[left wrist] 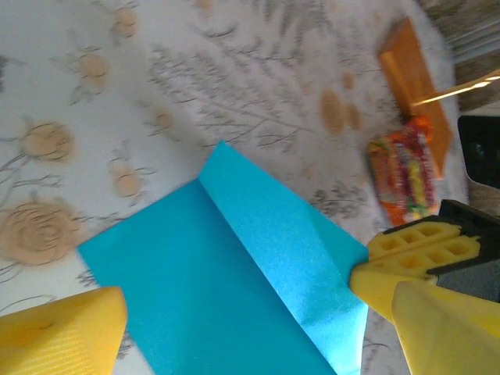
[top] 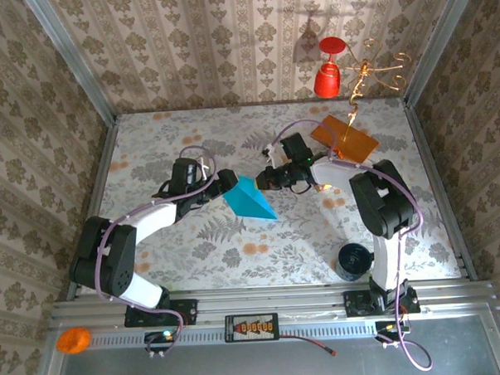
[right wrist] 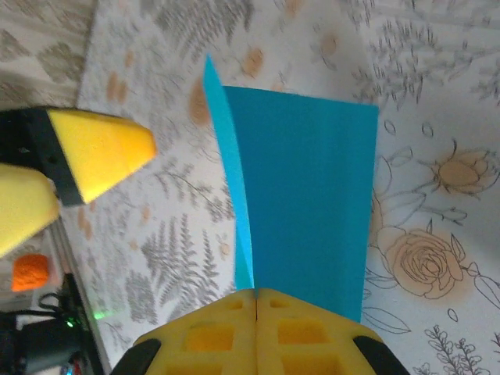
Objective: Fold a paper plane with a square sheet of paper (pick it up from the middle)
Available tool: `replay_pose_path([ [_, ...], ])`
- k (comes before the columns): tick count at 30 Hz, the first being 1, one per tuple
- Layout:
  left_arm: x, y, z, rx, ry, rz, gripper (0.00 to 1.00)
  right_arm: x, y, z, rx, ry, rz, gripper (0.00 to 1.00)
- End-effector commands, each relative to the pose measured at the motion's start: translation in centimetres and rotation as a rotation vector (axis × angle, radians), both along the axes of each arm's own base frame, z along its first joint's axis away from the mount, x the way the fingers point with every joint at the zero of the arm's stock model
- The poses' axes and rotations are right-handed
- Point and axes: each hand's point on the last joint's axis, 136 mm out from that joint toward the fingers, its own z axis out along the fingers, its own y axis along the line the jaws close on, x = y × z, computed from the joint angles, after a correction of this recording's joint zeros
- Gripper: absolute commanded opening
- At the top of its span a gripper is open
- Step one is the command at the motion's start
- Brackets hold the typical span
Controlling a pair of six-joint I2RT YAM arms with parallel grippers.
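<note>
**Right gripper pinches the folded sheet of paper**

It is clenched on the sheet's edge, probably to steady it for the next fold. Left gripper stands spread wide, one finger on each side. The teal sheet, at the centre of the top view, shows one sharp crease and a raised flap.

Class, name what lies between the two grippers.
The teal square sheet of paper, partly folded, lies between the left gripper and right gripper in the top view.
</note>
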Motion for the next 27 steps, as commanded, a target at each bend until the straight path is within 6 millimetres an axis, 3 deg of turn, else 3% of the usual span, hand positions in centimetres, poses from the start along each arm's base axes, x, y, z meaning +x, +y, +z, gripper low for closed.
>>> replay_pose_path([
  [1, -0.3, -2.2, 4.4, -0.104, -0.111, -0.079, 0.89, 1.4, -0.4, 5.9, 0.14, -0.083, -0.074, 0.07],
  [5, -1.0, -4.7, 6.8, -0.147, -0.165, -0.145, 0.89, 1.7, -1.1, 8.8, 0.216, -0.086, -0.147, 0.07],
  [13, -0.9, -8.1, 8.7, -0.307, -0.159, -0.171, 0.84, 1.8, -2.1, 12.6, 0.376, -0.032, -0.259, 0.06],
  [18, -1.2, -9.7, 9.3, -0.353, -0.187, -0.221, 0.76, 1.8, -2.3, 13.5, 0.438, 0.002, -0.278, 0.07],
  [27, -1.8, -9.8, 10.6, -0.358, -0.237, -0.249, 0.59, 2.2, -2.8, 14.2, 0.503, 0.032, -0.293, 0.07],
])
